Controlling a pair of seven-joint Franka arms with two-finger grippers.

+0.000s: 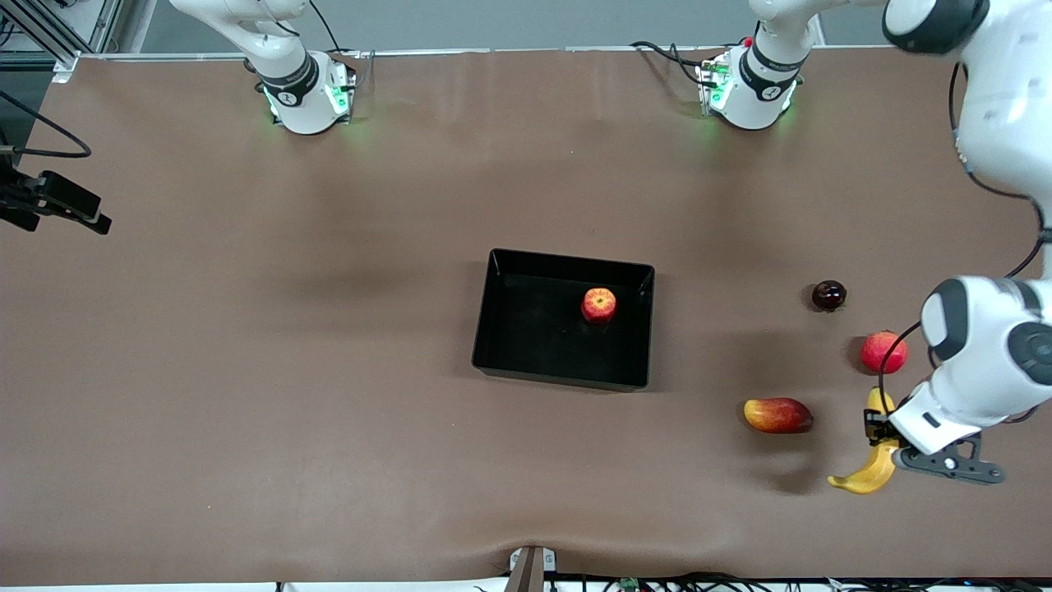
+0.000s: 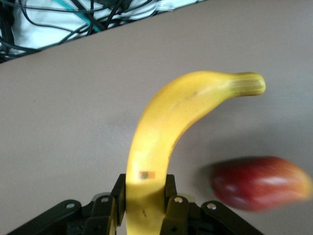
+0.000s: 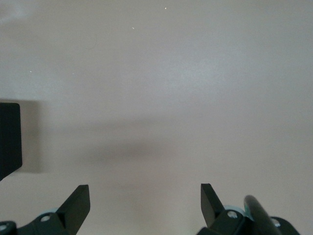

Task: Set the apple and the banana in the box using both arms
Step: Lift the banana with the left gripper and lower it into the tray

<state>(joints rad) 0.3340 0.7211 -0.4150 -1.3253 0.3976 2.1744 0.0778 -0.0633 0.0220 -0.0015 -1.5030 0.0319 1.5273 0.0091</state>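
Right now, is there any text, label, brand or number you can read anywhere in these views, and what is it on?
No text can be read in any view.
banana: a small dark and orange sticker, too blurred to read.
right arm's base and left arm's base: a small round mark on each black band, too small to read.
box, apple, mango: no labels.

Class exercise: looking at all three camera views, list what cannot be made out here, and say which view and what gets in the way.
- Banana: front view, its middle is covered by the left tool.
- Right tool: front view, cut off by the frame edge; seen also in its wrist view, open over bare table.
- Mango: left wrist view, blurred.
- Dark fruit: front view, too small to identify.
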